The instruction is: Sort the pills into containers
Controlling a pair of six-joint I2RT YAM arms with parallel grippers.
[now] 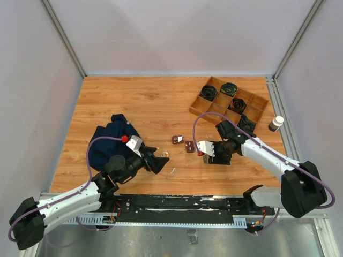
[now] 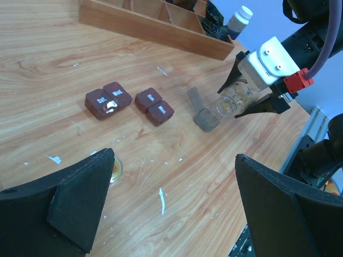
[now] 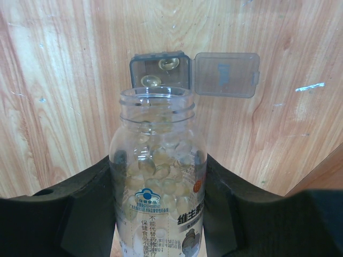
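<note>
Wood table [image 1: 134, 101] | containers [image 2: 102, 103]: dark-brown squares; pale lettering on lids

The bottle [image 3: 158, 176] is clear, glossy plastic. The open box [image 3: 161, 67] just beyond its mouth is smoky translucent plastic. The table [image 1: 150, 101] is smooth wood-grain.

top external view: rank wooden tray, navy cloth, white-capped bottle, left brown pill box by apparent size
1. wooden tray
2. navy cloth, a little smaller
3. white-capped bottle and left brown pill box, too alike to rank
</note>
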